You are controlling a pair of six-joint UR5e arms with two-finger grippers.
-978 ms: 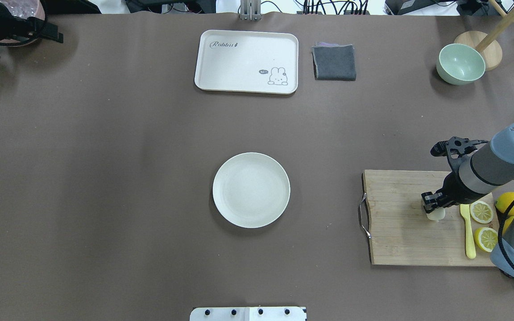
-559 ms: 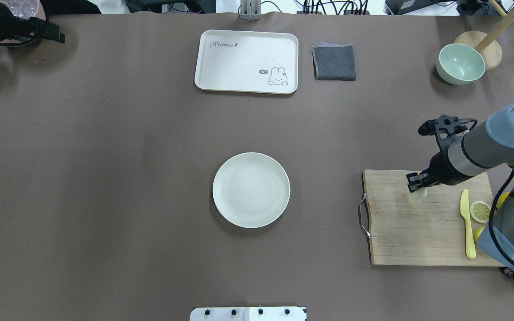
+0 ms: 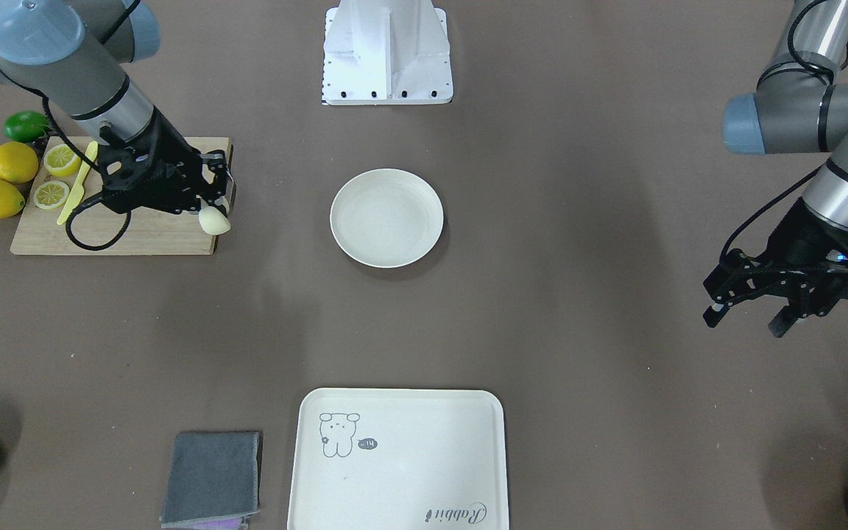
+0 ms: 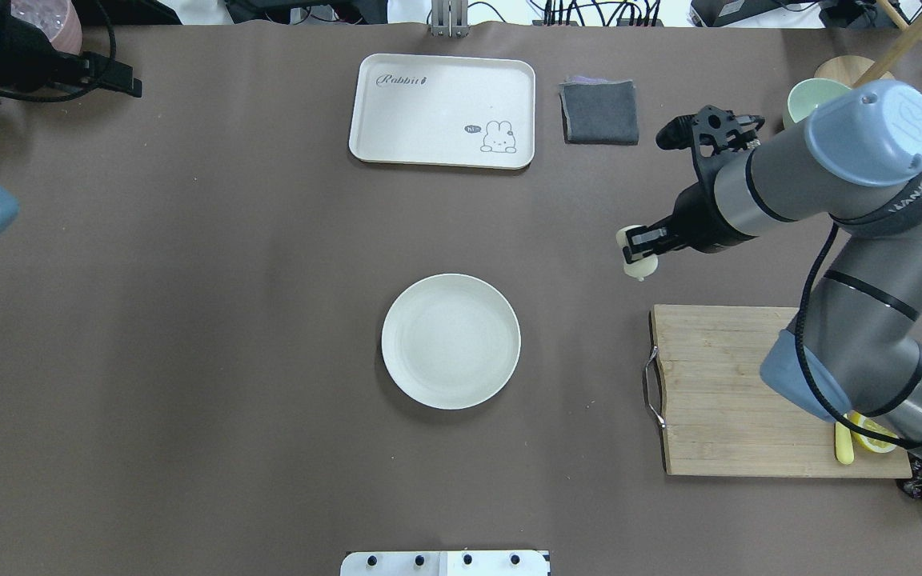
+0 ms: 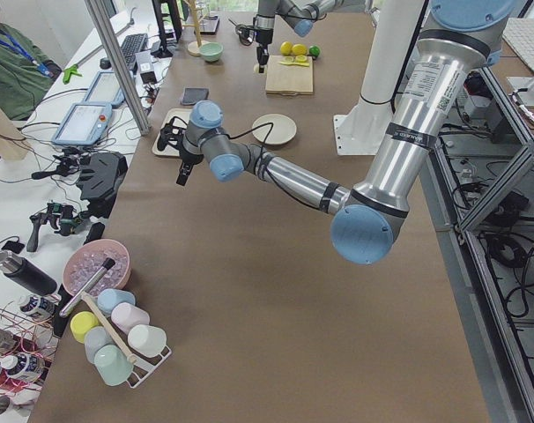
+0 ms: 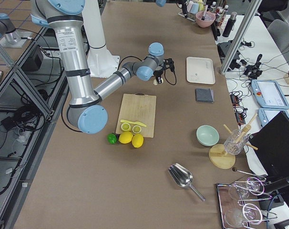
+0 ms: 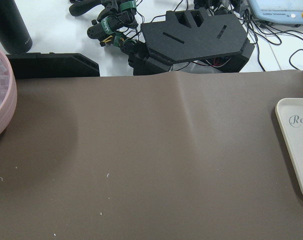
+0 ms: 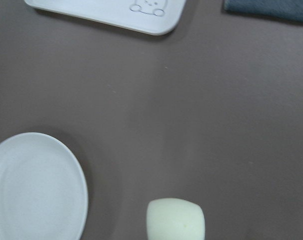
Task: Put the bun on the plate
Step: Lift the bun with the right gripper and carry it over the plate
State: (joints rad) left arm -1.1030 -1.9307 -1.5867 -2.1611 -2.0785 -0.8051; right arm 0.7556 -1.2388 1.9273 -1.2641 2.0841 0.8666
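Right gripper (image 4: 638, 251) pinching bun (image 4: 638, 270) | bun aloft, well apart from plate (image 4: 450, 342), off plate's robot-right side | left gripper (image 3: 748, 318) spread, empty, farther from plate

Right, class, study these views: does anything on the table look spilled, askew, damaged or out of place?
Nothing stands out. The right gripper holds the bun in the air, intact. The plate sits level and empty. The tray, folded cloth and cutting board lie flat, with no spill visible.
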